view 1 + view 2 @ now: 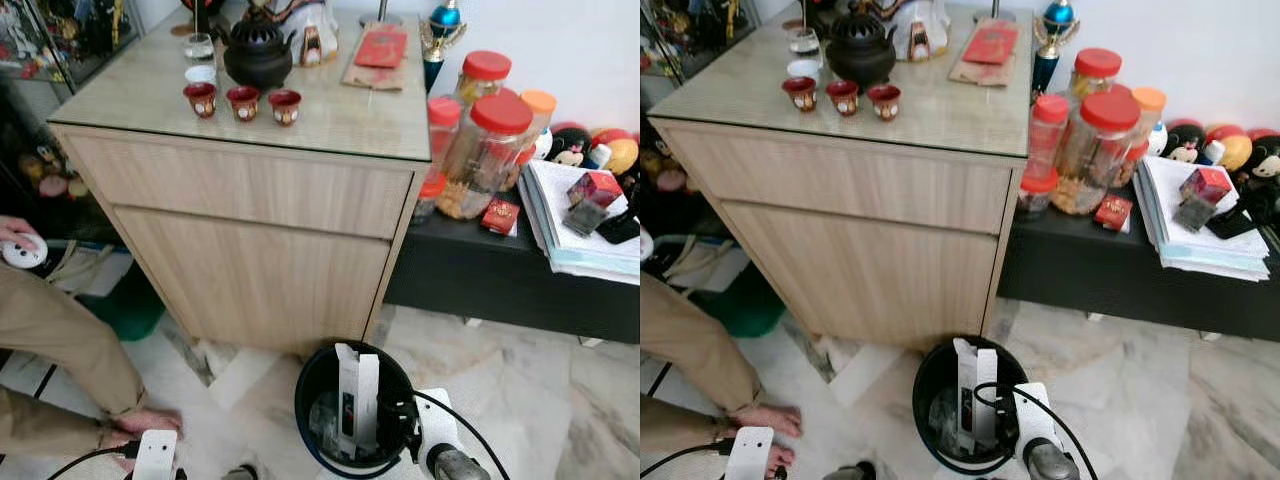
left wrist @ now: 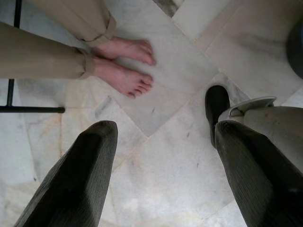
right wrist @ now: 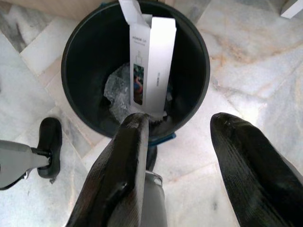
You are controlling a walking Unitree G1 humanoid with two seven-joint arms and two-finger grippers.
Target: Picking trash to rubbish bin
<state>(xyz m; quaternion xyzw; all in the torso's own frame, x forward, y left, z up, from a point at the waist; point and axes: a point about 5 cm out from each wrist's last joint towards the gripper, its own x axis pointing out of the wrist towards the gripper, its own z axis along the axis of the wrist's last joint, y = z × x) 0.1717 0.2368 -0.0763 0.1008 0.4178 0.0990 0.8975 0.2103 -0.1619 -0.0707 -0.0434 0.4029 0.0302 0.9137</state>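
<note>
- Where the pale marble floor meets the light wooden cabinet, one round black rubbish bin stands, just in front of the cabinet's lower right corner.
- One tall white cardboard box stands upright inside the bin, its flap open at the top, with crumpled clear plastic beside it at the bottom.
- The right pincer hovers above the bin's near rim, its two black fingers spread wide with nothing between them.
- The left pincer hangs low over bare floor tiles, its two fingers also wide apart and holding nothing.
- A person sits at the robot's left in tan trousers, two bare feet flat on the floor, one hand on a small round white object.
- On the cabinet's glass-covered worktop stand three small red cups in a row, in front of one dark round pot.
- On the low black shelf to the right stand several clear jars, four with red lids and one with an orange lid, next to one stack of papers.
</note>
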